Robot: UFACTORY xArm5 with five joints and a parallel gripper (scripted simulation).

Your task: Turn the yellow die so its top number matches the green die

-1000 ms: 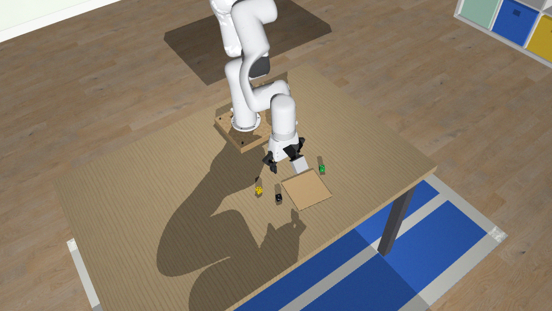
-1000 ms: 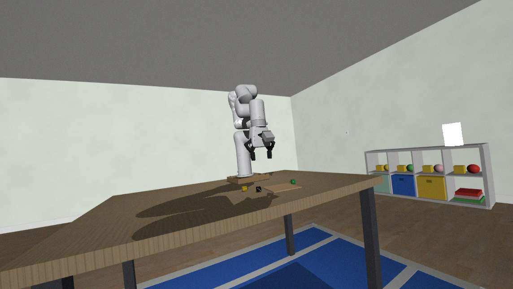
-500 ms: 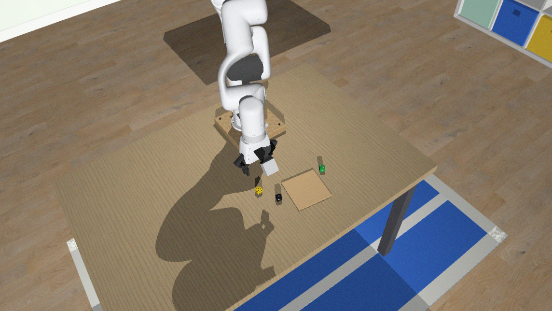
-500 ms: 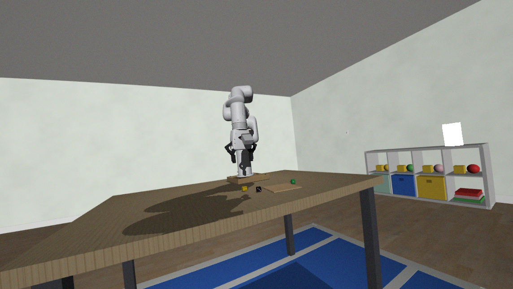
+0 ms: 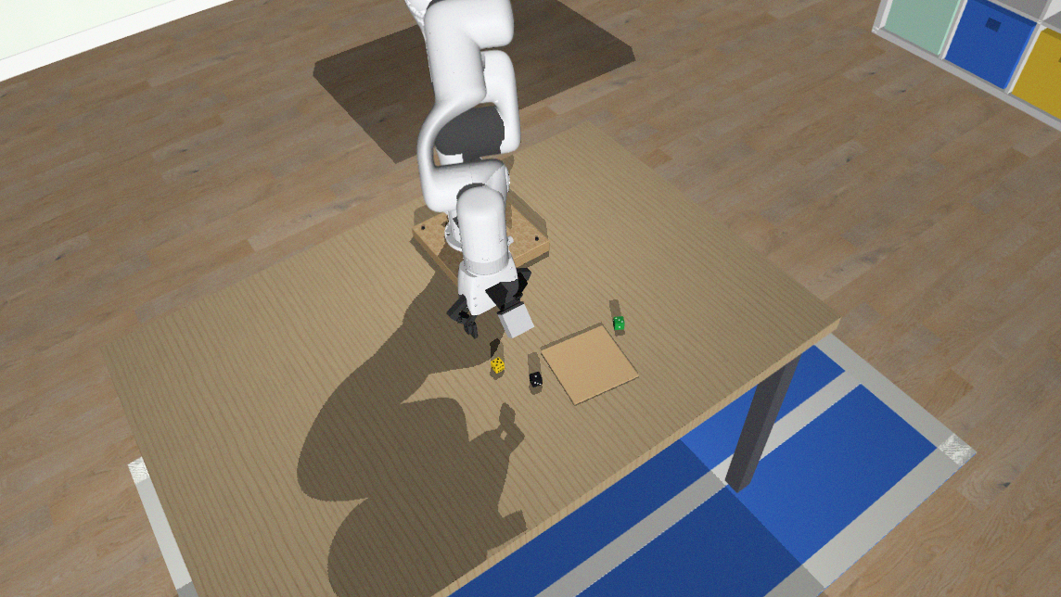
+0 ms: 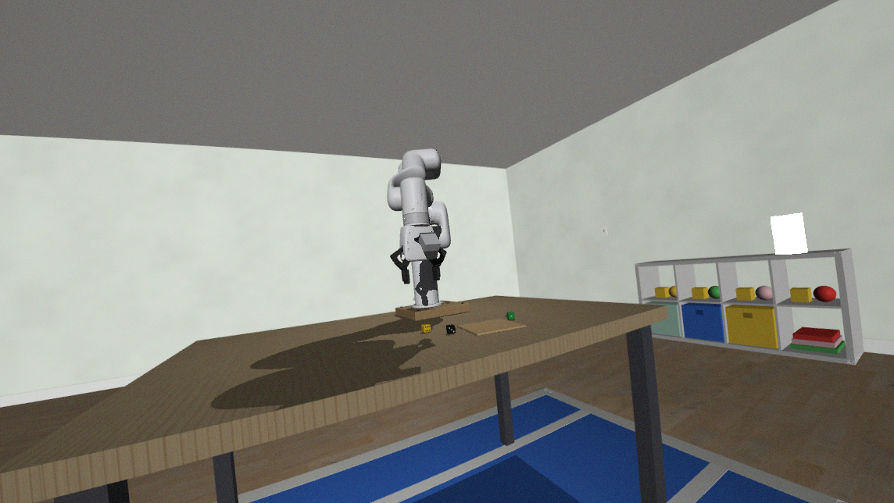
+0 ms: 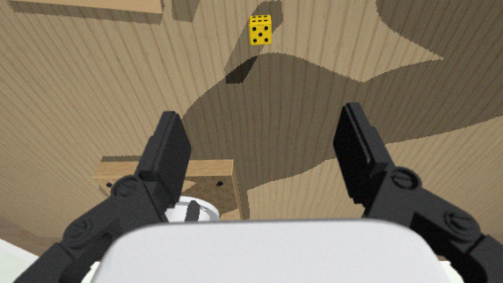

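Gripper [image 5: 492,326] [image 6: 421,278] [image 7: 259,126] wide, above table [image 5: 260,371] [image 6: 312,350] [image 7: 290,88]; yellow die [image 5: 497,364] [image 6: 426,328] [image 7: 260,31] beside black die [image 5: 536,379] [image 6: 450,329], off the mat [image 5: 588,363] [image 6: 492,326]

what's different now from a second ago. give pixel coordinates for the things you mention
The arm has swung away from the mat [image 5: 590,363] [image 6: 492,326], and the open gripper [image 5: 492,320] [image 6: 421,276] [image 7: 259,126] is now nearer the yellow die [image 5: 497,364] [image 6: 426,328] [image 7: 260,34]. Nothing was picked up or let go. The three dice and the mat stayed put.
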